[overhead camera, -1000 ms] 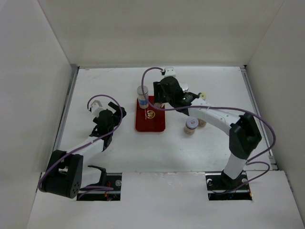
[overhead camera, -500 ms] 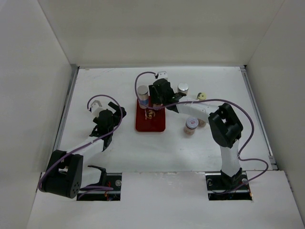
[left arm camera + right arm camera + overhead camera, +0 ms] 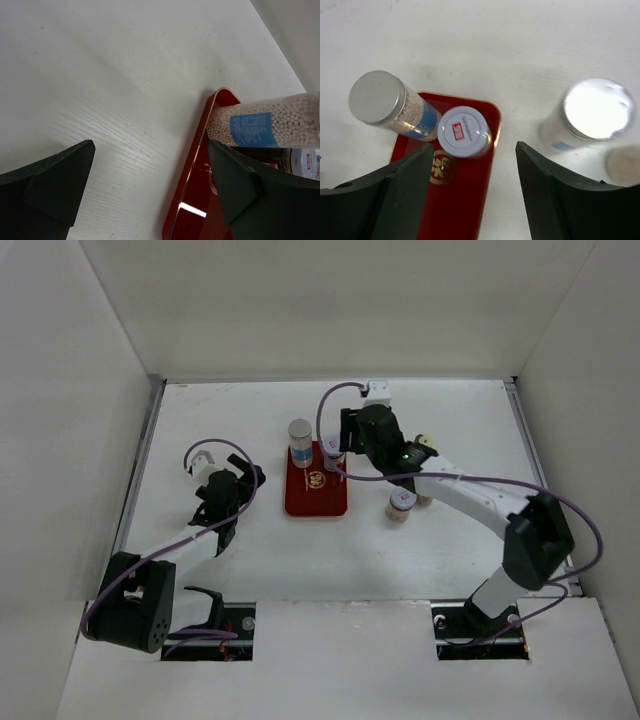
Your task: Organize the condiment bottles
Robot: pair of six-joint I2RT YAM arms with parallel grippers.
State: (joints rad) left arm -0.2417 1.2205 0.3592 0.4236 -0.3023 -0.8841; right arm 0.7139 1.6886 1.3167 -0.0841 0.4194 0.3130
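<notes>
Blue jar label (image 3: 252, 129), red cap sticker (image 3: 459, 132) and gold tray emblem (image 3: 441, 168) are illegible.

I find the table (image 3: 100, 75) white and matt, with a fine wood-like grain. The red tray (image 3: 187, 200) is smooth and glossy, catching a bright reflection, with a thin gold-coloured rim. The tall jar (image 3: 395, 107) has a clear wall showing small white beads, a blue label that looks like paper, and a dull, metal-looking cap. The white-capped jar (image 3: 464, 131) has a smooth plastic-looking lid with a red sticker. The silver-capped jar (image 3: 595, 107) glares mirror-bright on top. The left gripper (image 3: 150, 152) and right gripper (image 3: 474, 147) look like dark, matt plastic
</notes>
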